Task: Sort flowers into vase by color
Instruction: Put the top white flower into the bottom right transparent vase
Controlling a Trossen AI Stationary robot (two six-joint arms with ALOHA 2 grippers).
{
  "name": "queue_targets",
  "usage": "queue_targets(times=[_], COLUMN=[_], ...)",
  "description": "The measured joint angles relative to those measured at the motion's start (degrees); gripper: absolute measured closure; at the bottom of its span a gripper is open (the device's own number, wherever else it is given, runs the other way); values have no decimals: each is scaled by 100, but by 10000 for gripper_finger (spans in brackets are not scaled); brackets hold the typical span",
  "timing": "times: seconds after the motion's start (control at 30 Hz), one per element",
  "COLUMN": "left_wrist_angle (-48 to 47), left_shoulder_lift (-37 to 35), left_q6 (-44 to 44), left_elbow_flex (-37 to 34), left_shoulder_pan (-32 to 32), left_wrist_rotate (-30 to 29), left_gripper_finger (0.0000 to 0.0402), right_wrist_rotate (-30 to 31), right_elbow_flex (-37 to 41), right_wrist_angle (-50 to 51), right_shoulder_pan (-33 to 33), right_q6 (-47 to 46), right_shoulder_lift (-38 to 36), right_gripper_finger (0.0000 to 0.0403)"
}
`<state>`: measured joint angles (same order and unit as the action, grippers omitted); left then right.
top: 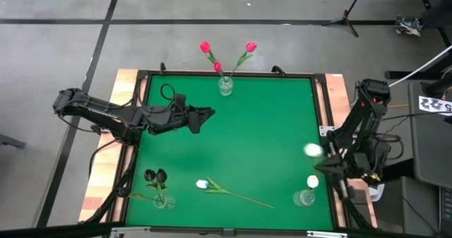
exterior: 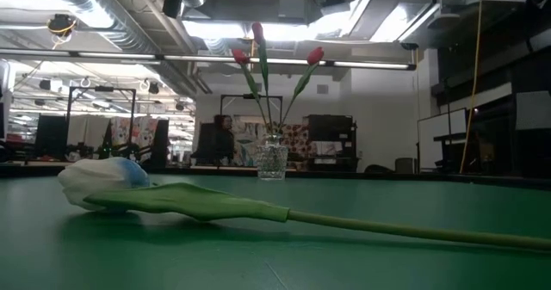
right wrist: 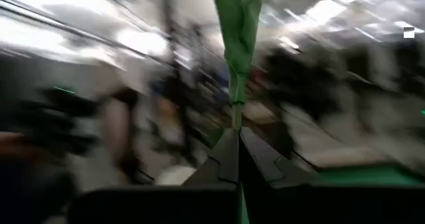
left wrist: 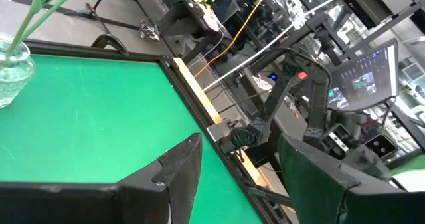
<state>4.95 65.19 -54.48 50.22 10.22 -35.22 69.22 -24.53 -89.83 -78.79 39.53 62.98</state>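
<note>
Holding a white flower (top: pixel 311 150) by its green stem, my right gripper (right wrist: pixel 238 159) sits over the right edge of the green table (top: pixel 268 125), its fingers pinched tight on the stem, which rises between them in the wrist view. That arm is folded close beside the table's right rim. My left gripper (top: pixel 205 114) reaches in from the left edge, stretched high toward the table's middle, its fingers (left wrist: pixel 179 167) parted with nothing between them.

Three pink flowers (top: pixel 226 54) stand in a glass vase (top: pixel 225 86) at the far edge. Two dark flowers (top: pixel 155 176) stand in a vase (top: pixel 163 201) near the near left corner. One white flower (top: pixel 312 182) stands in a vase (top: pixel 304 197) near the near right corner. Another white flower (top: pixel 203 184) lies flat by the near edge.

The right wrist view is smeared, so I can't make out the held flower's head there.
</note>
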Motion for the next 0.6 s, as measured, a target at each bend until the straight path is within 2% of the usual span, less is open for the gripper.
queue_targets(times=[0.07, 0.2, 0.33, 0.47, 0.6], left_wrist_angle=[1, 0, -2, 14, 63], left_shoulder_lift=[0, 0, 0, 0, 42], left_q6=[0, 0, 0, -3, -147], left_elbow_flex=[0, 0, 0, 0, 9], left_shoulder_pan=[-2, 0, 0, -2, -2], left_wrist_rotate=[-1, 0, -24, -218, -264], left_gripper_finger=[208, 208, 208, 208, 208], right_wrist_rotate=[742, 1147, 2043, 2080, 1845], right_elbow_flex=[-191, -338, -484, -669, -1193], right_wrist_angle=[243, 243, 500, 649, 612], right_shoulder_pan=[-12, -337, -358, -182, -180], right_q6=[155, 148, -402, -928, -38], right_shoulder_lift=[107, 198, 237, 252, 121], right_gripper_finger=[403, 403, 403, 403, 403])
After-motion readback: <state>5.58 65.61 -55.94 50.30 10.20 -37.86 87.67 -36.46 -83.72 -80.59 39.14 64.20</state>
